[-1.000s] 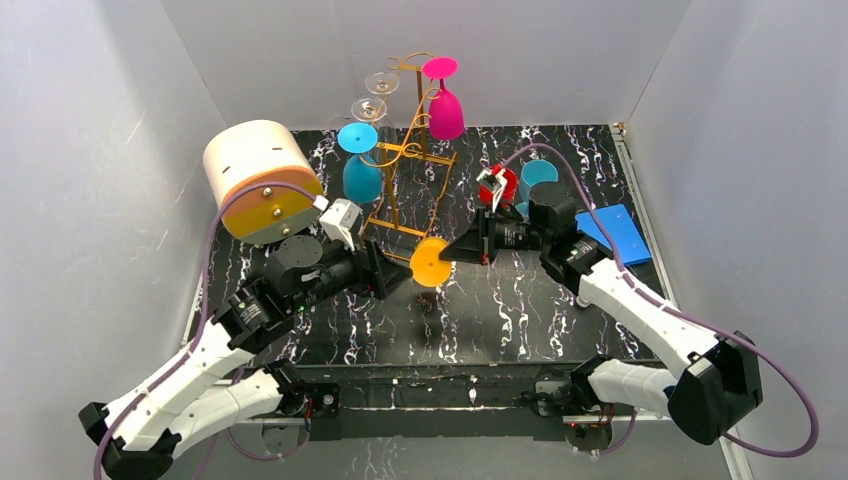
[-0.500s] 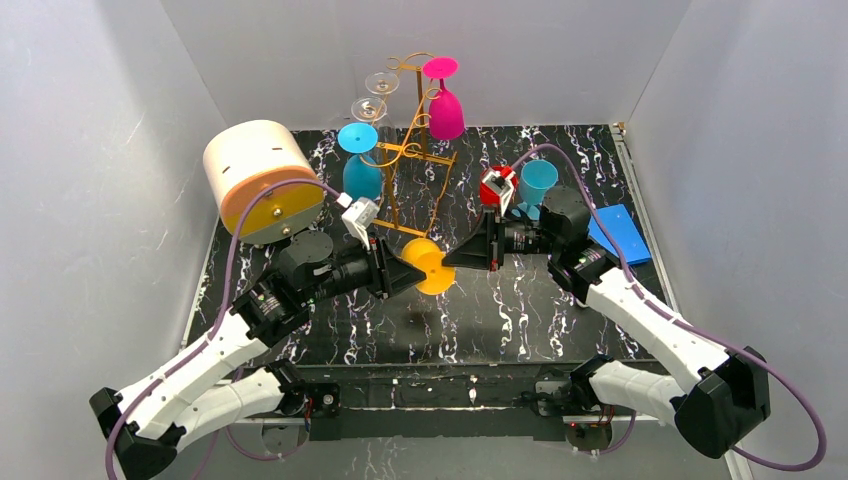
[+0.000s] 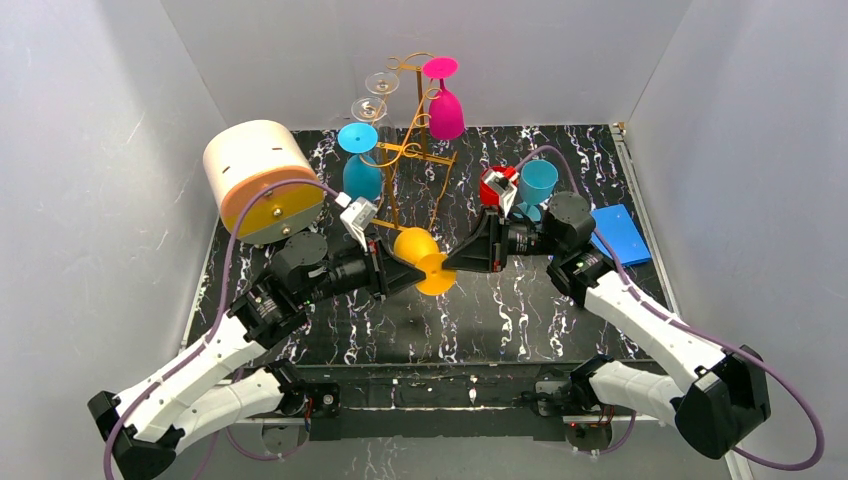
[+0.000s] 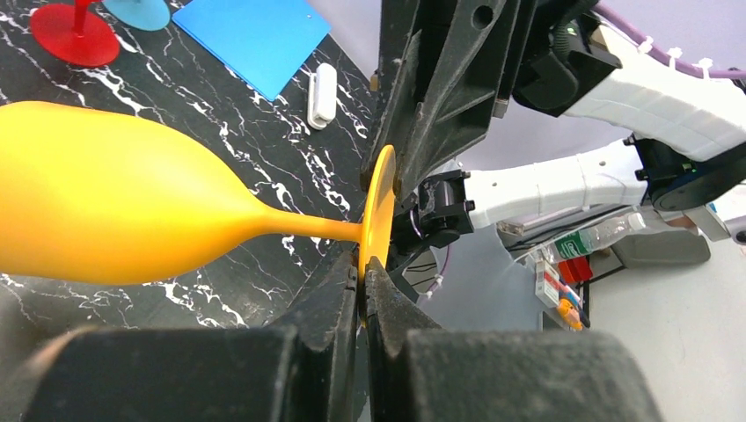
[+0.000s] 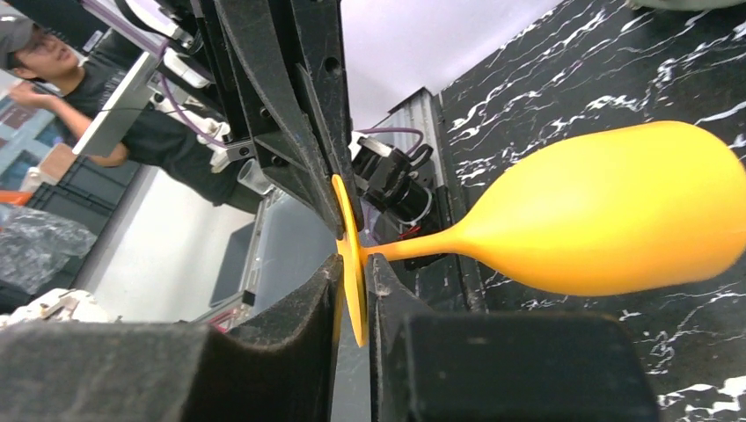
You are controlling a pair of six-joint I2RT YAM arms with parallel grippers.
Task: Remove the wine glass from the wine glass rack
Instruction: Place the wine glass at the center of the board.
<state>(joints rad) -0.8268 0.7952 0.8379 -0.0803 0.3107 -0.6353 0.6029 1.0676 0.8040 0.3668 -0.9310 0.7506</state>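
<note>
**Orange glass off the rack, held between both arms mid-table**

Left fingers (image 4: 339, 294): pressed together on the rim of the foot of the wine glass (image 4: 114, 220). The left wrist view shows the thin orange disc pinched edge-on, so the left gripper (image 4: 362, 264) has a firm hold.

Right fingers (image 5: 317, 303): they bracket the same foot from the opposite edge, one on each face of the disc. I cannot tell whether the right gripper (image 5: 354, 264) is clamping or only flanking it, because any gap is too fine to read.

The glass lies on its side above the table (image 3: 500, 310), near its middle. The bowl points toward 10 o'clock and the foot toward 4 o'clock. It is clear of the wine glass rack (image 3: 405, 152), which stands at 12 o'clock from it.

Done: I judge the main step finished, since this glass no longer hangs on the wire.

Left: this looks to me like a hand-over, right to left. After it, the glass needs setting down.

A pink glass (image 3: 446, 112), a blue one (image 3: 361, 175) and clear ones (image 3: 372, 100) hang on the rack. A red glass (image 3: 497, 187) and a teal glass (image 3: 537, 183) stand at 2 o'clock.
</note>
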